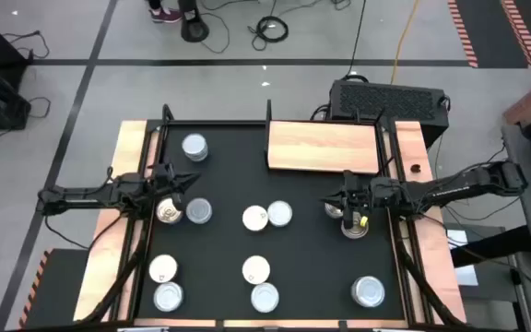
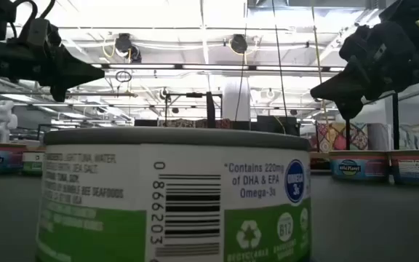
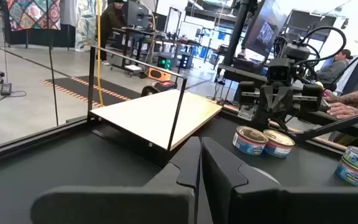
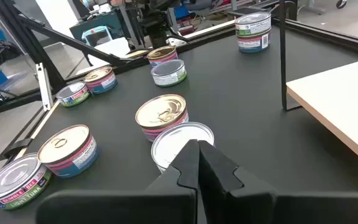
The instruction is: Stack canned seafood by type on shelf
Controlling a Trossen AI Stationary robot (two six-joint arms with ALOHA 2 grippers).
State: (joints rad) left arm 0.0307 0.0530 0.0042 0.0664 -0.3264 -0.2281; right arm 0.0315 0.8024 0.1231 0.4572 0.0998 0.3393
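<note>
The shelf holds no cans; every tin remains on the table, with left gripper and right gripper both closed and empty.

Overhead view straight down, low view pressed against one can, wrist views facing each other across table

Light-brown rectangular wooden shelf bare at rear, short round silver- and gold-topped seafood tins scattered upright across black surface
</note>
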